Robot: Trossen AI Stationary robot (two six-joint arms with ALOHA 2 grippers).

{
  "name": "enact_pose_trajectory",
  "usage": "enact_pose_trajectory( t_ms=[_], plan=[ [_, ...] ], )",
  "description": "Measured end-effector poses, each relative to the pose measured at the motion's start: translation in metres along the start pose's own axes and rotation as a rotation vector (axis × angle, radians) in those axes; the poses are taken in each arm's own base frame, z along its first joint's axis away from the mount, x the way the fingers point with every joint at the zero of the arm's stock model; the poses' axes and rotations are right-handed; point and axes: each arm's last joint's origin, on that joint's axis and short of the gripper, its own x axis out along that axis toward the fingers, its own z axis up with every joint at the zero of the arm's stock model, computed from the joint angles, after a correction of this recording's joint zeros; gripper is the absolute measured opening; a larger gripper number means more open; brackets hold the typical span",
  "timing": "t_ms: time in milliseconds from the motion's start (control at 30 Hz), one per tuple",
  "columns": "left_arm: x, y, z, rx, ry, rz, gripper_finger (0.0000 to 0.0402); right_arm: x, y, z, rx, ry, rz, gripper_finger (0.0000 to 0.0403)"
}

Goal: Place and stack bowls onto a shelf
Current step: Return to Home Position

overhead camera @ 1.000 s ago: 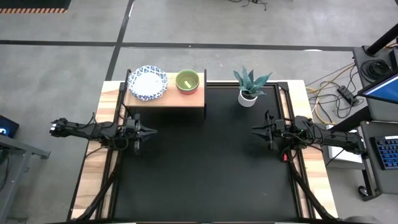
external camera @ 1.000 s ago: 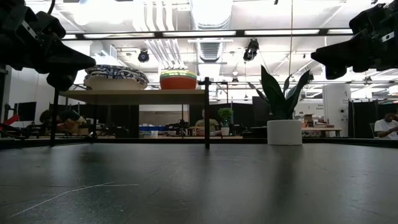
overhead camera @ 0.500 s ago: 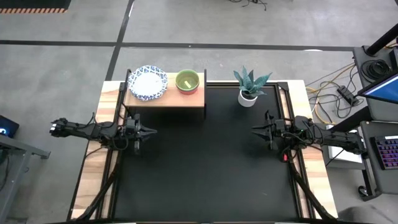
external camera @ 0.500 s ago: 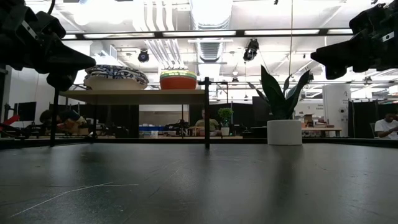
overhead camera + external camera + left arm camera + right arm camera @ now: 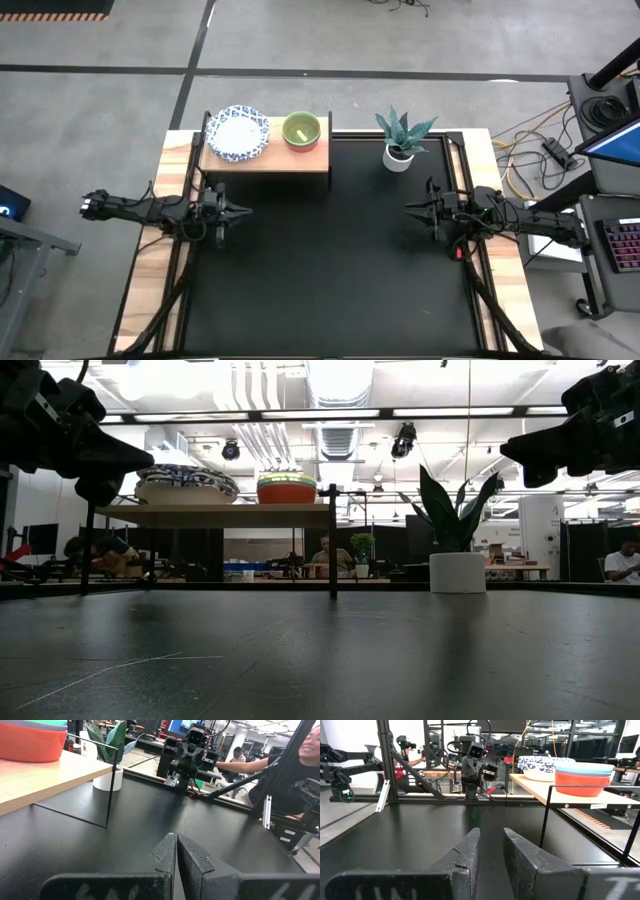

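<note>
The shelf (image 5: 266,160) stands at the table's far left. On it rest a stack of white bowls with blue patterned rims (image 5: 238,132) and, to its right, a stack of small bowls with the yellow-green one on top (image 5: 302,131). The right wrist view shows that stack (image 5: 583,776) red at the bottom. My left gripper (image 5: 245,212) hovers shut above the table's left side, near the shelf's front. My right gripper (image 5: 408,210) hovers at the right side with a narrow gap between its fingers (image 5: 491,831). Both hold nothing.
A small white pot with a green plant (image 5: 399,144) stands at the far edge, right of the shelf. The black tabletop (image 5: 330,270) lies between the two grippers. People sit in the room beyond the table (image 5: 322,555).
</note>
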Motion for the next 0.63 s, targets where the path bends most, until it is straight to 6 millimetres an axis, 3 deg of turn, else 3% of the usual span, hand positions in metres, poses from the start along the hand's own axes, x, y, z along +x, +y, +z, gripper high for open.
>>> enact_pose_trajectory(
  t_ms=[633],
  plan=[
    [0.0000,0.0000,0.0000,0.000,0.000,0.000,0.0000,0.0000,0.0000,0.0000,-0.001,0.000,0.000,0.0086]
  ],
)
